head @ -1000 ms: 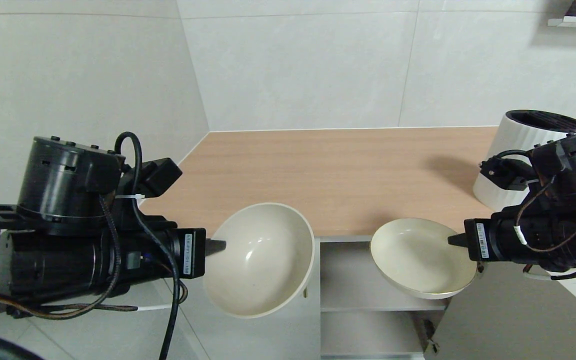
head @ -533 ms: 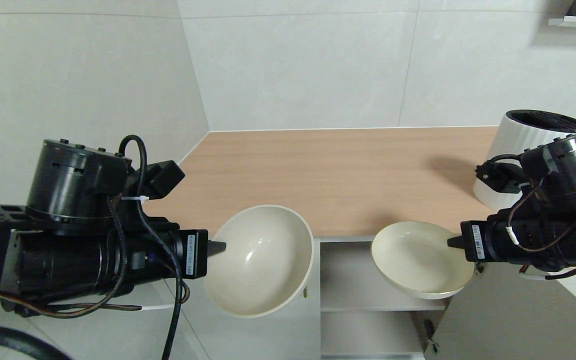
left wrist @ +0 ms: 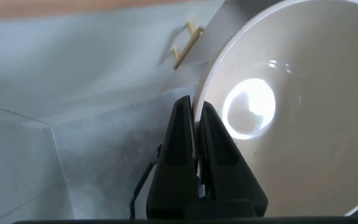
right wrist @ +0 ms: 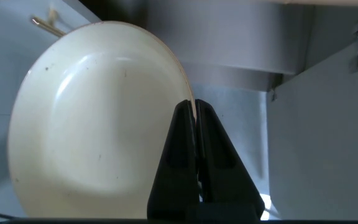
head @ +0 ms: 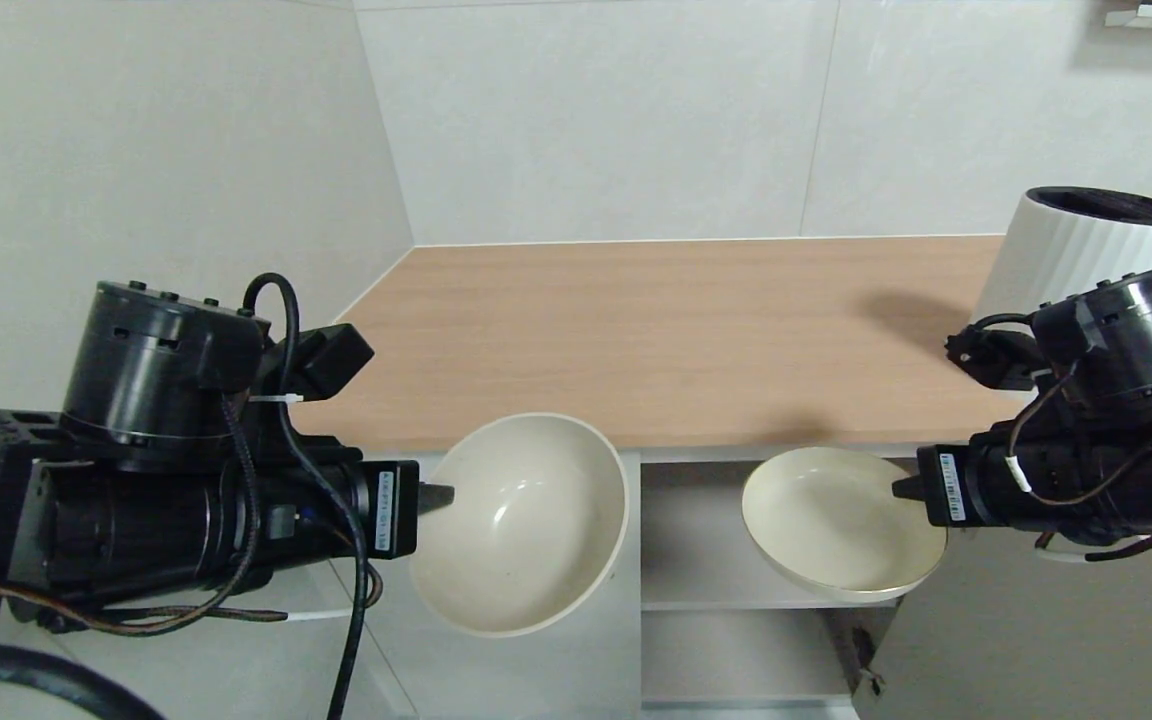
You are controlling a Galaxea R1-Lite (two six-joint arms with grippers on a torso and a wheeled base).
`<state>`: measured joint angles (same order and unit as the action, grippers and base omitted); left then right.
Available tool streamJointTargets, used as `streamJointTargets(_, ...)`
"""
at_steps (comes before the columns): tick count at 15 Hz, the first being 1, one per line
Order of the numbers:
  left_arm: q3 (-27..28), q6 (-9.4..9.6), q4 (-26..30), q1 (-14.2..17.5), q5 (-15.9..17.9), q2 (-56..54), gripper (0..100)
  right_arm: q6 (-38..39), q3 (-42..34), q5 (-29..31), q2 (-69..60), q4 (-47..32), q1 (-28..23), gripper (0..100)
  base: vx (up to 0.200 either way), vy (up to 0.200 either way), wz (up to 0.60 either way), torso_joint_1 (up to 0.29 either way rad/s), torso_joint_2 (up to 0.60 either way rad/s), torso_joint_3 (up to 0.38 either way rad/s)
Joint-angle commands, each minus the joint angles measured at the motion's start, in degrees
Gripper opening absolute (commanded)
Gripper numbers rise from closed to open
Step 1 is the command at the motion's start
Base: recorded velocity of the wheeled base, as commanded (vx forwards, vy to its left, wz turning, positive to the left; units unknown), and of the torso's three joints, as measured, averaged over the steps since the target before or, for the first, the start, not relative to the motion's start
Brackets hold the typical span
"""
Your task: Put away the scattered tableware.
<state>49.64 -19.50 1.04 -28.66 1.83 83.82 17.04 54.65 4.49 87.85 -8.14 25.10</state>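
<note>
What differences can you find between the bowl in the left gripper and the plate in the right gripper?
Depth: the bowl in the left gripper is deep and rounded; the plate in the right gripper is shallow.
Width: in the head view the bowl looks wider than the plate.
Place: the bowl hangs before a cabinet door, the plate before the open cabinet shelf.
Shared: both are plain cream, tilted, and pinched at the rim.
</note>
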Motion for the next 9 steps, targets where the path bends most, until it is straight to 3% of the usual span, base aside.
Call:
streamJointTargets(1,0.0,-0.01,0.0,0.0,0.0,0.1,0,0.0,0.0,0.0,0.2,0.0,0.0,0,0.0,0.0,0.0,-0.193,0.48,0.29)
streamJointTargets(9,0.0,-0.01,0.0,0.0,0.0,0.2,0,0.0,-0.1,0.0,0.3,0.0,0.0,0,0.0,0.0,0.0,-0.176,0.48,0.297)
